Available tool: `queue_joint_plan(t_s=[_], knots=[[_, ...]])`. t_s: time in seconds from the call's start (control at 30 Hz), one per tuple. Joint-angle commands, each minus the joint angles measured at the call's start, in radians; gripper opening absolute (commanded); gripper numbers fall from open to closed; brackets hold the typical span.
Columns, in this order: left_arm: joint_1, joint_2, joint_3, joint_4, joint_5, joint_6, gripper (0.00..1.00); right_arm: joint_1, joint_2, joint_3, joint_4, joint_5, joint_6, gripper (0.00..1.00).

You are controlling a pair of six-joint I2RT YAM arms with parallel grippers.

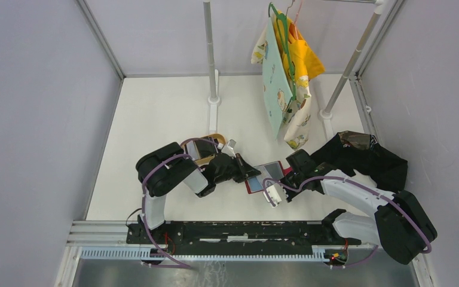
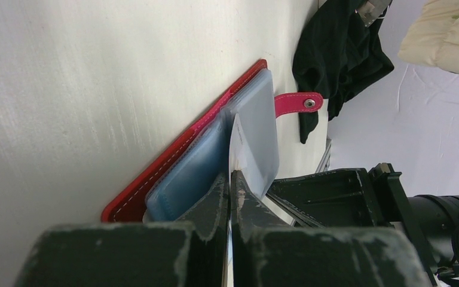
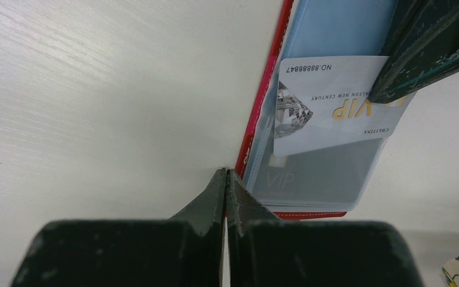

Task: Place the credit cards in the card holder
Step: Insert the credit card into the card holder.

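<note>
The card (image 3: 329,101) is light, thin and stiff, I judge, and glossy enough to slide between smooth pads. It should be gripped by a short end, so that the long free part can be steered into a sleeve. My left tool (image 2: 230,176) is closed tight on it in just that way, pinching one end while the other end lies over the open wallet (image 2: 167,162). Pushed crooked, I expect it would catch on the lip of the sleeve or swivel in the grip.

The wallet seems soft and floppy. Its clear pockets are limp plastic that may cling shut, and it is light enough to skid on the smooth counter (image 3: 95,89) unless pinned at an edge. My right tool (image 3: 226,174) is closed too, with its tips down at the counter against the wallet's red border. I cannot tell whether it presses or nips that edge.

The card is white with a diamond picture and gold "VIP" lettering. The wallet is red with pale stitching, grey-blue see-through sleeves and a pink snap tab (image 2: 299,103). It lies open between my arms, and a greyish second card (image 3: 311,173) sits in one sleeve.
</note>
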Motion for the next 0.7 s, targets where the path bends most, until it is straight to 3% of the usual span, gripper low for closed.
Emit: queue_joint_plan(t_s=[0.0, 0.67], knots=[[-0.008, -0.015, 0.012, -0.099, -0.018, -0.007, 0.02, -0.005, 0.018, 0.001, -0.044, 0.031, 0.01, 0.03], [0.008, -0.034, 0.037, -0.206, 0.049, 0.002, 0.02, -0.006, 0.019, -0.001, -0.04, 0.039, 0.012, 0.04]])
